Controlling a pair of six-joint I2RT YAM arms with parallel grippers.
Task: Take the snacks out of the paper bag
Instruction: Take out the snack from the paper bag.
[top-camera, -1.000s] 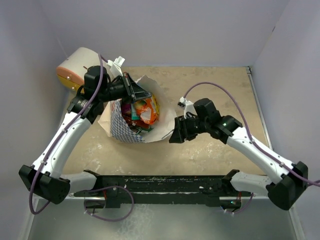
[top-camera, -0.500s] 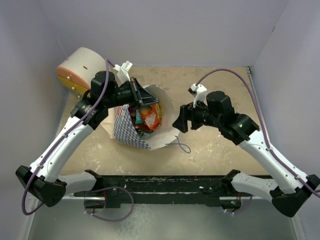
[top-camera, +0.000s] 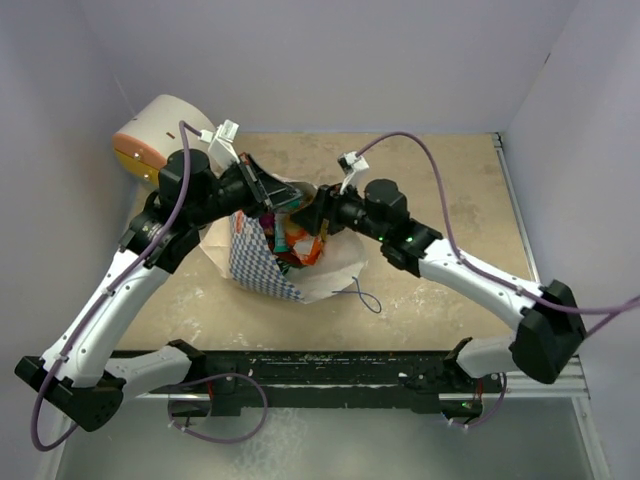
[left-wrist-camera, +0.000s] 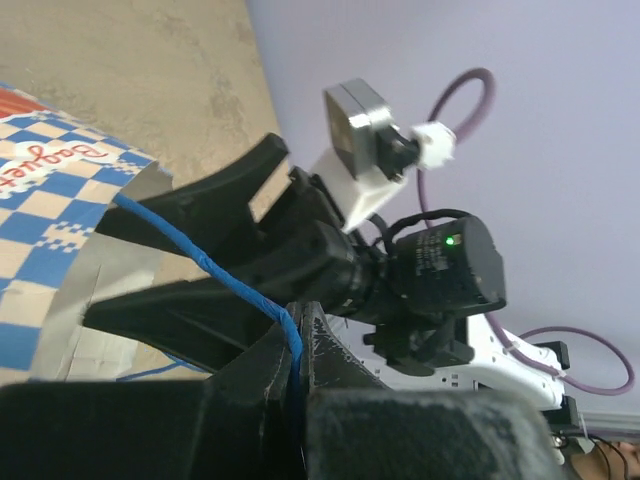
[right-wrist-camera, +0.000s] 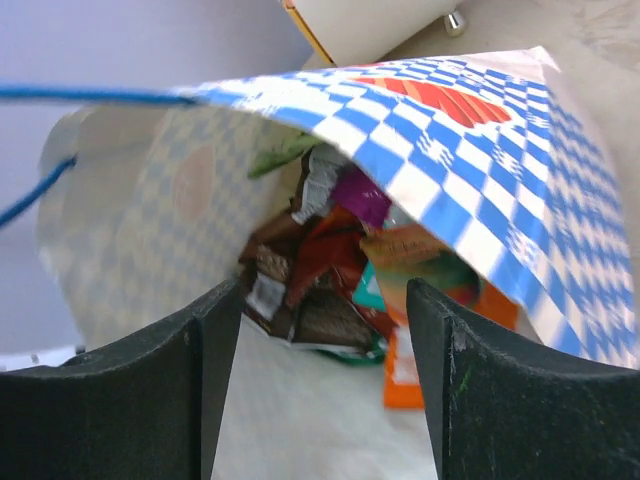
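- Top external view: the paper bag (top-camera: 262, 268) lies on its side on the table (top-camera: 440, 170), its mouth turned toward the right arm.
- The left gripper (top-camera: 278, 198) is at the upper rim of the bag's mouth. The left wrist view shows its jaws pinched tight on the blue cord handle (left-wrist-camera: 190, 245), which is pulled taut from the bag.
- The right gripper (top-camera: 312, 218) is at the bag's mouth. In the right wrist view its jaws stand wide, holding nothing, with the snacks (right-wrist-camera: 325, 265) just beyond the fingertips.
- The snacks sit in a heap inside the bag, a purple packet (right-wrist-camera: 360, 195) deeper in and an orange packet (right-wrist-camera: 405, 365) nearest the mouth.
- A second cord (top-camera: 362, 295) lies loose on the table just beside the bag.
- A cream cylinder (top-camera: 150, 135) stands behind the bag, near its closed end.
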